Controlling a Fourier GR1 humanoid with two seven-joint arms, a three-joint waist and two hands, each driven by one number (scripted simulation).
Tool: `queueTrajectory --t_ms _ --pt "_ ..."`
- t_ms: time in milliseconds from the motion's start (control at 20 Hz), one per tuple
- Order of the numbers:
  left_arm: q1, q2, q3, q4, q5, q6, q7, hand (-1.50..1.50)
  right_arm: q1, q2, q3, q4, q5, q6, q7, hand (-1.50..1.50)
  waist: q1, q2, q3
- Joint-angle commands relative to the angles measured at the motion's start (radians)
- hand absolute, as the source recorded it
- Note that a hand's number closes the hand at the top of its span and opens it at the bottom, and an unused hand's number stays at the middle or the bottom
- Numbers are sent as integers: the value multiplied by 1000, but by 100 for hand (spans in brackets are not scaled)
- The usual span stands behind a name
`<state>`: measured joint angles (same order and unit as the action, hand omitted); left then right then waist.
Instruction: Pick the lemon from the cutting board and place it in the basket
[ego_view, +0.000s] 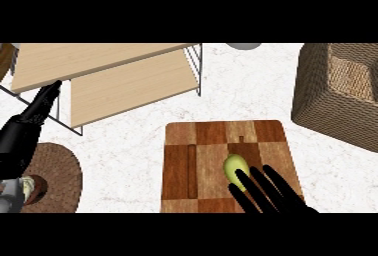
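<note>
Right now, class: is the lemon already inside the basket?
No. The lemon lies on the cutting board, beside the right hand, apart from the basket.

white counter (133, 150), cutting board (199, 165), basket (332, 95), wooden shelf rack (111, 75), round mat (59, 170)

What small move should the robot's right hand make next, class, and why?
Probably curl the right hand round the yellow-green lemon. Its straight fingers already lie against the lemon on the checkered wooden cutting board but are not closed on it, and the woven wicker basket sits farther away to the right.
</note>
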<state>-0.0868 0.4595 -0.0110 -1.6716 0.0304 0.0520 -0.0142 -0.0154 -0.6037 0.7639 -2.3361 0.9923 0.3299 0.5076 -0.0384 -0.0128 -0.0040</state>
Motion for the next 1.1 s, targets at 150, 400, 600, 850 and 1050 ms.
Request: queueTrajectory --t_ms 150,400,600,850,1050 --pt "-116 -65 -42 127 -51 -9 12 0 -158 201 15 -44 -33 315 197 -150 32 14 2" --pt "-108 -36 9 107 -21 -70 32 0 -252 303 -21 73 -24 423 221 -150 41 14 3" --pt "-109 -65 9 92 -52 -61 31 0 -155 268 46 170 75 311 164 -150 37 13 4" --pt "-157 -86 16 163 -70 -67 26 0 -143 249 -8 280 105 215 84 -150 33 15 4" --pt "-125 -98 22 80 -82 -75 60 0 -129 251 -36 361 145 118 1 -150 38 13 4"
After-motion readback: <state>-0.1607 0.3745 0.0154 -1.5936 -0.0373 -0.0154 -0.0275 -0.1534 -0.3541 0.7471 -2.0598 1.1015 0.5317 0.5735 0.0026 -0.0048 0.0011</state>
